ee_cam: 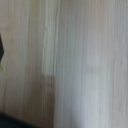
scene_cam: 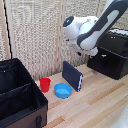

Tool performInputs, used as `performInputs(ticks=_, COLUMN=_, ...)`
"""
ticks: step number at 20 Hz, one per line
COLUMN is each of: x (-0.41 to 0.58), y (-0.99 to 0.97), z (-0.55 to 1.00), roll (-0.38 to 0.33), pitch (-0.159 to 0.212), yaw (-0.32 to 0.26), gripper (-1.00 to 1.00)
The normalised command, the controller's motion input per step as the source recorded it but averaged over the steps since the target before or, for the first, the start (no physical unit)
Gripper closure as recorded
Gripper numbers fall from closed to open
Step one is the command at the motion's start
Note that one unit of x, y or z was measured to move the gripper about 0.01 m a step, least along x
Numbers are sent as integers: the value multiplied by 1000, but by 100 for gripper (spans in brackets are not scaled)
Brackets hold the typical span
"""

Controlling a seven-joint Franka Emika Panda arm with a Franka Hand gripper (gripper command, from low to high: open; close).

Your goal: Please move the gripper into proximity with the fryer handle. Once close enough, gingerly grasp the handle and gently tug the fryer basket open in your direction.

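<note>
The gripper (scene_cam: 79,52) hangs in the upper middle of the exterior view, mostly hidden under the white arm (scene_cam: 95,30); whether its jaws are spread or pressed together cannot be told, and it touches nothing visible. The fryer basket (scene_cam: 107,62) sits at the right edge on the wooden table (scene_cam: 100,100), its fryer handle (scene_cam: 104,56) just right of the gripper. The wrist view shows blurred pale wood and something dark at the left edge and bottom-left corner.

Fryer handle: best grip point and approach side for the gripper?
Take the fryer handle mid-length, the small vertical bar on the fryer basket face. It stands upright, so probably fingers either side, coming in square to that face, which looks toward the exterior view's left. The gripper itself isn't clearly visible; the wrist view shows mostly wood, with something dark at the left edge.
</note>
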Motion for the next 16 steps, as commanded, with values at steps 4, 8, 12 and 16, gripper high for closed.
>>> performInputs(ticks=4, x=-55, y=-810, z=-96, roll=-19, pitch=-35, yaw=122, gripper=-100)
performInputs(ticks=8, x=-79, y=-851, z=-131, roll=-8, pitch=-2, yaw=102, gripper=-100)
performInputs(ticks=12, x=-2, y=-837, z=-100, roll=0, pitch=-7, yaw=105, gripper=-100)
performInputs(ticks=16, x=54, y=-731, z=-46, roll=0, pitch=-29, yaw=96, gripper=-100)
